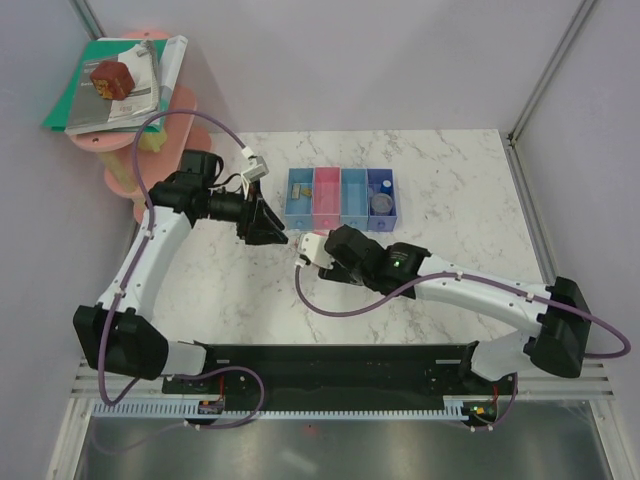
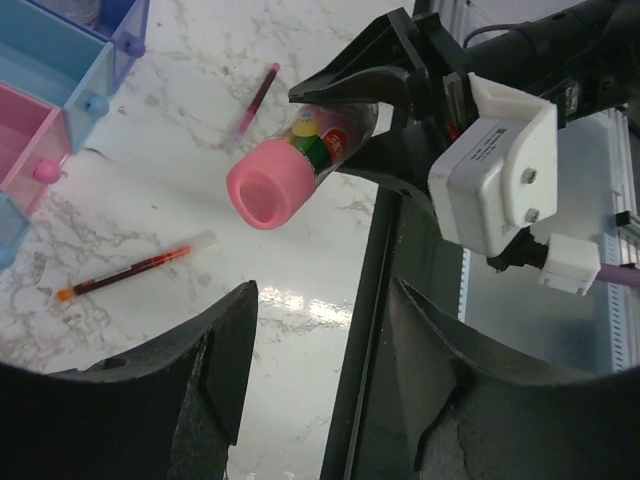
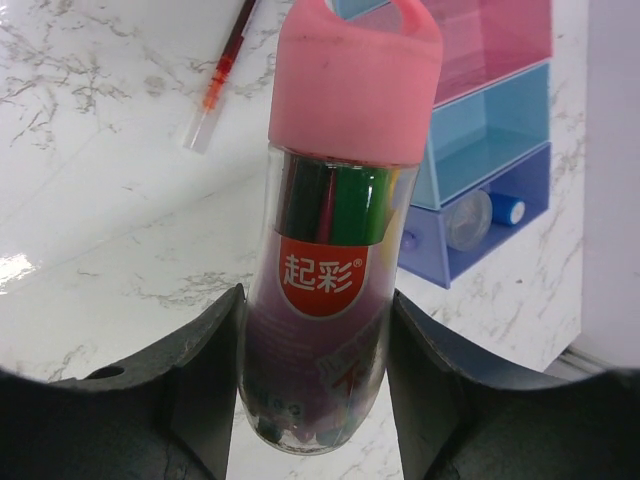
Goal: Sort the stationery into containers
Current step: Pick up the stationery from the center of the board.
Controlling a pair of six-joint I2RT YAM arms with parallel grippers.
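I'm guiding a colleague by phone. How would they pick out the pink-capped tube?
Find the row of four trays on the table. Near it the right gripper clamps a fat clear tube, pink-capped, unlike the thin red pen lying nearby.

White marble-patterned surface, grey veins, with a bright glare patch near its front edge. Plain pale lilac-grey walls on three sides, and silver aluminium posts at the back corners. Far left: tiered pink round shelf carrying stacked books and papers, a reddish-brown block on top. Light even and diffuse, shadows soft.
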